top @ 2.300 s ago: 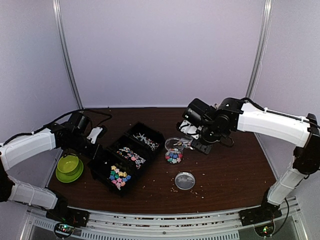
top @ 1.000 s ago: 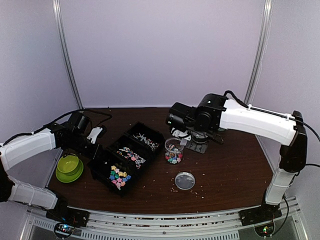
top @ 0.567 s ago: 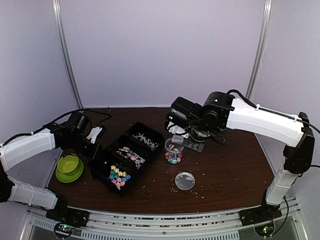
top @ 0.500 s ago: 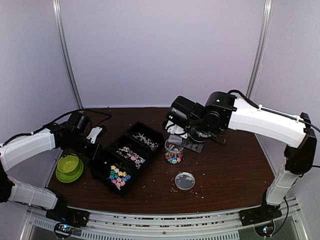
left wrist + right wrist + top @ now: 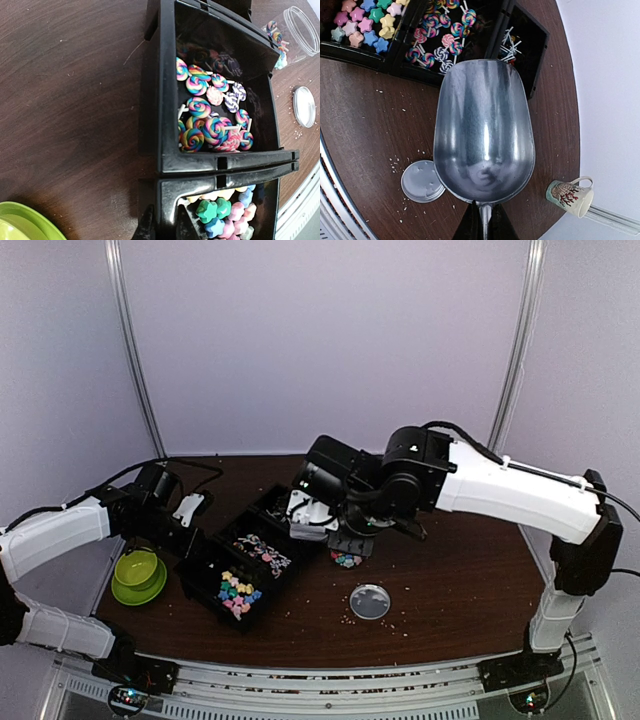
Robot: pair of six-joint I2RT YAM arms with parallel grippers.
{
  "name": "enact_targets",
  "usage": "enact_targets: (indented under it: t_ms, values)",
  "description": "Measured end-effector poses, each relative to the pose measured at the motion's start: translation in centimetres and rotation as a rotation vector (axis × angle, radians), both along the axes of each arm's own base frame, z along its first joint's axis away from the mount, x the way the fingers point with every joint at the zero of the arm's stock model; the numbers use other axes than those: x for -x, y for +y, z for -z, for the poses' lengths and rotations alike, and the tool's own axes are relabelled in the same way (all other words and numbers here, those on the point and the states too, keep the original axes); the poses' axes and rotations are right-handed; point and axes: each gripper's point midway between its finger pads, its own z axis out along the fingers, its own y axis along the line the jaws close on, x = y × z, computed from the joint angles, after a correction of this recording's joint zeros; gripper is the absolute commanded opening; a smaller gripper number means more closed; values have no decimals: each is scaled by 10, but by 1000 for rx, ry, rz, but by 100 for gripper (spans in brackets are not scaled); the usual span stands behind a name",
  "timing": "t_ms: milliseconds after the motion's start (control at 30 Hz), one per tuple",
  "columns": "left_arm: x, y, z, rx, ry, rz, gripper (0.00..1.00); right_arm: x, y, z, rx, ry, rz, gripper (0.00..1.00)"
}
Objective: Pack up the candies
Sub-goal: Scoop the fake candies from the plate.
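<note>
The left arm stretches low across the table, and its left gripper [image 5: 165, 227] pinches the rim of the black plastic three-compartment tray [image 5: 165, 100]. The candies [image 5: 212, 117], pastel stars and swirled lollipops, lie inside. Bent over the tray, the right gripper [image 5: 484, 222] clamps the handle of one shiny metal scoop [image 5: 482, 130].

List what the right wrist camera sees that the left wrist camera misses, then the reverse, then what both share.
Only the right wrist: the empty metal scoop and a mug.
Only the left wrist: a green bowl and the open jar.
Both: the black tray, the swirl lollipops, the star candies and the round lid.
</note>
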Motion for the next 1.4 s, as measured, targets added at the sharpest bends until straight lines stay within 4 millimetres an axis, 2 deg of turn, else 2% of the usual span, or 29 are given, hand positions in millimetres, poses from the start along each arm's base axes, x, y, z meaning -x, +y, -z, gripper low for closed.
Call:
enact_targets:
  t_ms: [167,333,767,1400]
  values:
    - [1,-1,0,3,3,3,0,2,30,29,104,-14,-54,0]
    - [1,-1,0,3,3,3,0,-8,44,47,186,-54,-67,0]
    - [4,-6,1,1,2,28,0,-32,43,54,366,-201,-110,0]
    - [5,-5,1,-1,6,29,0,-41,62,83,564,-341,-224,0]
